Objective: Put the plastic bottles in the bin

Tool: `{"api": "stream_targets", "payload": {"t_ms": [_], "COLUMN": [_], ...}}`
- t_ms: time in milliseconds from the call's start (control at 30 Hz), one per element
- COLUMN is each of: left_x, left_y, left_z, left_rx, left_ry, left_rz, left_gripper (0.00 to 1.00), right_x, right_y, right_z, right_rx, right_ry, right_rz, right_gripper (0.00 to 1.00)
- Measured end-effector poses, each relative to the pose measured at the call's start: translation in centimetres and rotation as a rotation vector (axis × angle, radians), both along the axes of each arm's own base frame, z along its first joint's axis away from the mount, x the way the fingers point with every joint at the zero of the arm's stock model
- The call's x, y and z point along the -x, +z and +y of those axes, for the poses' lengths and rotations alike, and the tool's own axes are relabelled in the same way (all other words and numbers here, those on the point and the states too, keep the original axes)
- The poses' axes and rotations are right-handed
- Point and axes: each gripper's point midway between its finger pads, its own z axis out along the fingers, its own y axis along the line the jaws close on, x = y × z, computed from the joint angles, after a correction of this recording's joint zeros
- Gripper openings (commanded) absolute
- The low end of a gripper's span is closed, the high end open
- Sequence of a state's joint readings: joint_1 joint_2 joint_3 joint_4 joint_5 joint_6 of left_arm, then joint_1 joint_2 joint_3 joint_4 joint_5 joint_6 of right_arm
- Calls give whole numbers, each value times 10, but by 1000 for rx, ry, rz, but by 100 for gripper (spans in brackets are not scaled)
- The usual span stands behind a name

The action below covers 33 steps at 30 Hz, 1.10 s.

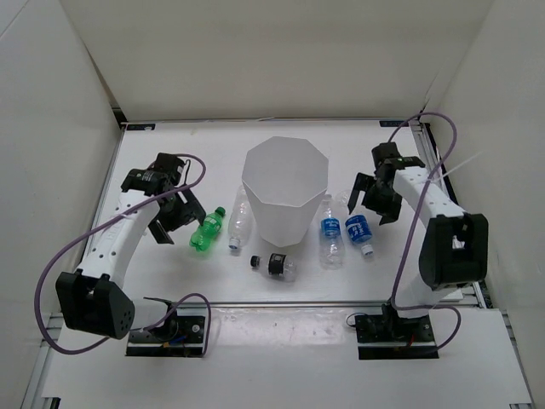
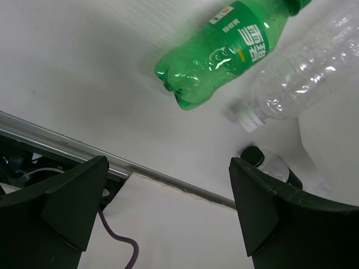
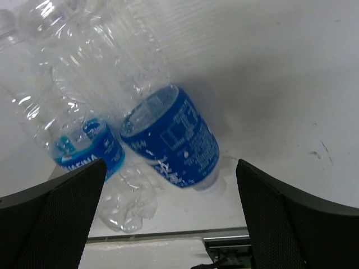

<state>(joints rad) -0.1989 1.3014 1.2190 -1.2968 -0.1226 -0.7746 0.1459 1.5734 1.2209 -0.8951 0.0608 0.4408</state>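
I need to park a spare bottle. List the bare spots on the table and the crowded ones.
Free: the table strip behind the bin, and the near strip in front of the green bottle. Crowded: both flanks of the bin, where bottles lie by the left gripper and right gripper.

Bin (image 1: 284,183) at centre. At its 8 o'clock: soda bottle (image 1: 207,230) outermost, water bottle (image 1: 240,220) between it and bin. At 4 o'clock: inner labelled bottle (image 1: 331,232), outer labelled bottle (image 1: 359,228) (side by side). At 6 o'clock: short bottle (image 1: 277,265), lying crosswise.

Top overhead, far; wrists close, facing table (image 1: 213,279)
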Motion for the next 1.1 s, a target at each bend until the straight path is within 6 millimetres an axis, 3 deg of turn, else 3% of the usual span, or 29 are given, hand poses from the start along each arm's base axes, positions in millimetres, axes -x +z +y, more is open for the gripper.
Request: {"api": "stream_targets", "payload": {"t_ms": [300,433,500,533,567,633,700,733,833,900,967,1033,1100], "left_x": [-10,-23,-26,-27,-28,-28,-29,-29,-31,-32,-33,-36,-37], "left_y": [-1,4,7,7,8,8,7,7,7,8,7,4,-2], "left_z": [-1,-3,-2,-1,0,4,8,11,17,18,17,14,11], "left_rx": [31,31,31,32,30,25,12,4,-13,-12,-5,11,24], "left_ry": [7,9,12,15,19,31,45,56,77,87,88,90,84], "left_rz": [7,-8,-17,-19,-22,-21,-22,-24,-28,-34,-37,-42,-44], "left_gripper": [100,100,100,100,100,100,100,100,100,100,100,100,100], "right_x": [-15,-13,-15,-14,-13,-10,-9,-15,-44,-62,-55,-43,-33], "right_y": [-70,-78,-76,-73,-68,-50,-14,16,126,218,298,350,380], "right_z": [7,-2,-9,-13,-16,-22,-22,-19,4,32,62,86,109], "right_rx": [-16,-27,-29,-27,-24,-19,-25,-36,-93,-164,-253,-317,-345], "right_ry": [5,-26,-59,-79,-100,-145,-175,-186,-160,-99,-25,46,121], "right_rz": [161,197,193,192,187,163,106,34,-262,-532,-739,-877,-963], "right_gripper": [98,66,58,55,44,37,37,37,37,36,36,39,44]}}
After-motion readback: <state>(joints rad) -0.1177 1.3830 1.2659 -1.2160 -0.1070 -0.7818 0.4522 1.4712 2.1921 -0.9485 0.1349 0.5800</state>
